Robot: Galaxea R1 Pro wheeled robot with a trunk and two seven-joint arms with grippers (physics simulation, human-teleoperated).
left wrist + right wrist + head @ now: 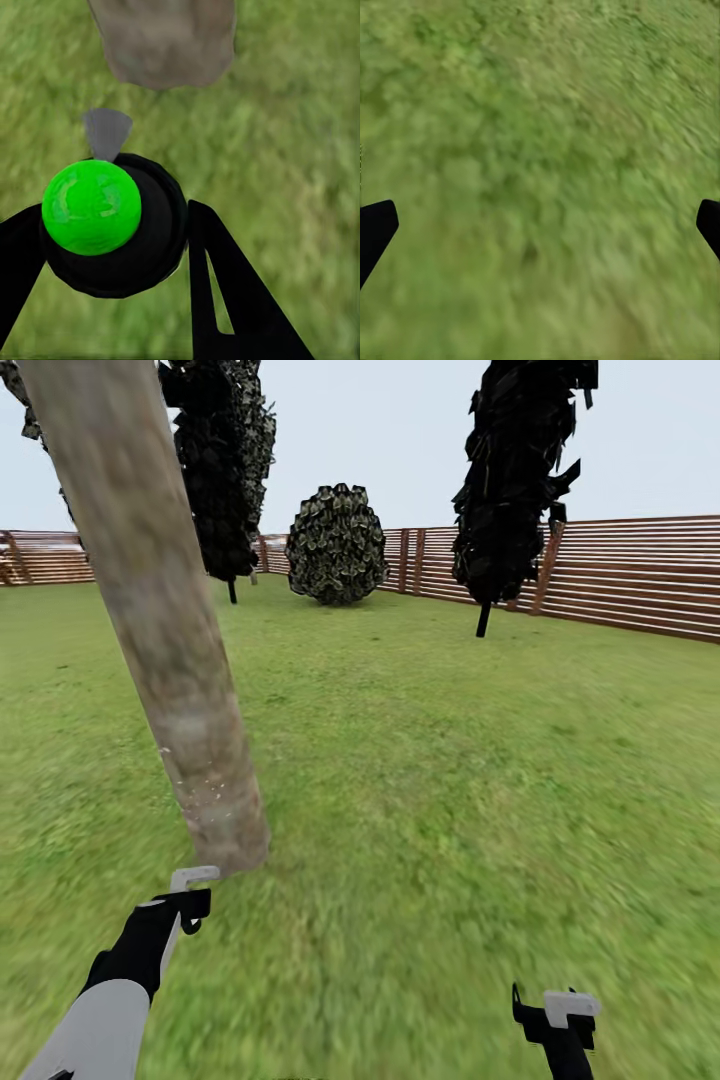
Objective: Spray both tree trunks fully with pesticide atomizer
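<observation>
The thick, pale grey-tan tree trunk (150, 600) rises at a slant at the left of the head view, and its base (165, 37) also shows in the left wrist view. A few tiny white pesticide specks (212, 790) dot its lower part. My left gripper (185, 908) (112, 240) is shut on the pesticide atomizer (91, 206), a black body with a bright green round top. The atomizer's grey nozzle (193, 877) points at the foot of the trunk, a short way off. My right gripper (557, 1010) (540, 225) hangs open over bare grass floor (450, 810), holding nothing.
Two near-black conifers (225, 470) (515, 480) and a round shrub (337, 545) stand far back on the lawn. A reddish-brown slat fence (640, 575) closes the garden behind them. Open grass lies to the right of the trunk.
</observation>
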